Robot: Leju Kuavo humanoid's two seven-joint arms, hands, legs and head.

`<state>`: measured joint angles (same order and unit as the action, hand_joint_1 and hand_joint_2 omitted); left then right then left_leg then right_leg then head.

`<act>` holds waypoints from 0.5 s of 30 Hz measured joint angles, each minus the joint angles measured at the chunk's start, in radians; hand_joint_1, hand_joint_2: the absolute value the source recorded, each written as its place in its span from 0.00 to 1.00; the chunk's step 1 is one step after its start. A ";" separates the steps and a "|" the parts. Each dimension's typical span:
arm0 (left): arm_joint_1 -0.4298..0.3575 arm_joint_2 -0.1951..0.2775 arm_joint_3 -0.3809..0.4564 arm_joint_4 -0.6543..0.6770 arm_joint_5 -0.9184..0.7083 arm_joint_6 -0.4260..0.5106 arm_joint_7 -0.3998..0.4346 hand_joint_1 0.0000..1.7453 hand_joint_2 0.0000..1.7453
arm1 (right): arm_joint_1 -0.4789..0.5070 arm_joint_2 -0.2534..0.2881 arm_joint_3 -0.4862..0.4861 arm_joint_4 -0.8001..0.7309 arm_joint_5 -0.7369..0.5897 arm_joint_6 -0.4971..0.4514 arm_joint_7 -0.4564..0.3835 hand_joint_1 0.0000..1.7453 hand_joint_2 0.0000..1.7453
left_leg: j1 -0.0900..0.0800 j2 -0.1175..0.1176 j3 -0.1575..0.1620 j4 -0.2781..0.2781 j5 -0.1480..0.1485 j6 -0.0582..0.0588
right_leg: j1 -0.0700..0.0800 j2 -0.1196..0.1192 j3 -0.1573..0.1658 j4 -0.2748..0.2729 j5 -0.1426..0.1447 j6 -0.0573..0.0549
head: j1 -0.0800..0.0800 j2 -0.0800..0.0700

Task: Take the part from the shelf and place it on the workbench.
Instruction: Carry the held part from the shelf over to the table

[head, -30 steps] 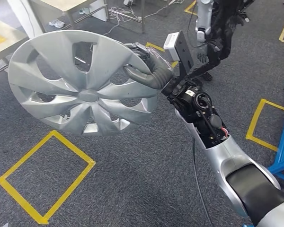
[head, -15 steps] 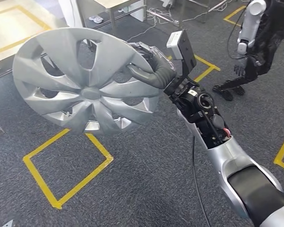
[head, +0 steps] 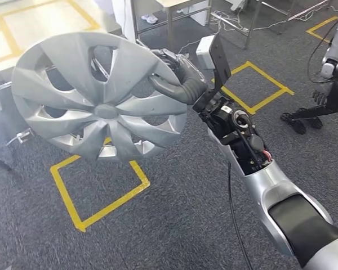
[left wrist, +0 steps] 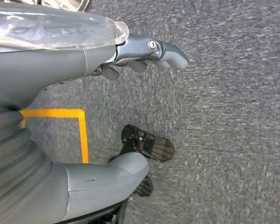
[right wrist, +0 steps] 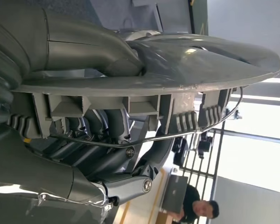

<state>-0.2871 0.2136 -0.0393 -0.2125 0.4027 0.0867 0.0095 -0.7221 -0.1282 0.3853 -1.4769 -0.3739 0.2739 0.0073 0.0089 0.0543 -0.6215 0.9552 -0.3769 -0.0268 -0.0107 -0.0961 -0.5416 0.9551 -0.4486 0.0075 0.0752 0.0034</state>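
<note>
The part is a silver multi-spoke wheel cover (head: 99,101), held in the air over the grey carpet, tilted with its face toward me. My right hand (head: 180,81) grips its right rim, thumb on the face and fingers behind. In the right wrist view the wheel cover (right wrist: 188,60) is edge-on, with the thumb across its front and the dark fingers (right wrist: 107,126) curled behind its clips and wire ring. A light-topped workbench (head: 39,22) with yellow tape lines lies at the far left. My left hand (left wrist: 54,65) hangs over the floor, fingers apart, holding nothing.
Yellow tape squares mark the carpet below the cover (head: 99,191) and further back (head: 261,84). Another robot (head: 333,79) stands at the right edge. Metal table legs (head: 171,22) and cables are at the back. A person (right wrist: 202,207) appears far off in the right wrist view.
The whole scene has slid to the right as the camera turned left; the workbench top has come further into view. The wheel cover stays in my right hand's grip.
</note>
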 joint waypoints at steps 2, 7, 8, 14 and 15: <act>0.001 -0.002 0.000 0.000 0.001 0.000 -0.001 0.00 1.00 | 0.000 0.000 0.000 0.000 -0.002 0.001 -0.001 1.00 1.00 | -0.002 -0.022 0.000 -0.001 -0.004 0.017 | 0.003 -0.019 0.008 -0.003 -0.006 0.011 | 0.003 0.000; 0.001 -0.003 -0.002 0.000 -0.003 0.008 0.001 0.00 1.00 | 0.000 0.000 -0.002 0.000 -0.003 0.004 -0.003 1.00 1.00 | 0.004 -0.074 0.011 -0.004 -0.007 0.044 | -0.005 0.078 -0.081 0.199 -0.115 0.025 | 0.014 0.000; 0.000 -0.005 -0.003 0.000 -0.005 0.009 0.003 0.00 1.00 | 0.000 0.000 -0.003 0.000 -0.003 0.003 -0.004 1.00 1.00 | 0.002 -0.086 0.011 -0.003 -0.008 0.047 | -0.003 0.088 -0.119 0.273 -0.139 0.024 | 0.016 0.000; -0.007 -0.015 -0.013 0.000 -0.016 0.013 0.009 0.00 1.00 | 0.005 -0.001 -0.008 0.000 -0.003 -0.007 -0.004 1.00 1.00 | -0.005 -0.171 0.019 0.000 -0.012 0.044 | 0.002 0.168 -0.058 0.072 0.017 -0.009 | 0.016 0.000; -0.009 -0.016 -0.015 0.000 -0.018 0.014 0.009 0.00 1.00 | 0.005 -0.001 -0.010 0.000 -0.003 -0.009 -0.004 1.00 1.00 | -0.003 -0.183 0.015 0.001 -0.011 0.041 | 0.002 0.186 -0.039 0.034 0.026 -0.013 | 0.016 0.000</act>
<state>-0.2958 0.1981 -0.0539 -0.2125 0.3851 0.1005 0.0188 -0.7174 -0.1296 0.3758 -1.4771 -0.3769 0.2650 0.0032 0.0061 -0.1284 -0.6063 0.9561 -0.3874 0.0141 -0.0091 0.0895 -0.5808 0.9887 -0.4227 -0.0051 0.0916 0.0034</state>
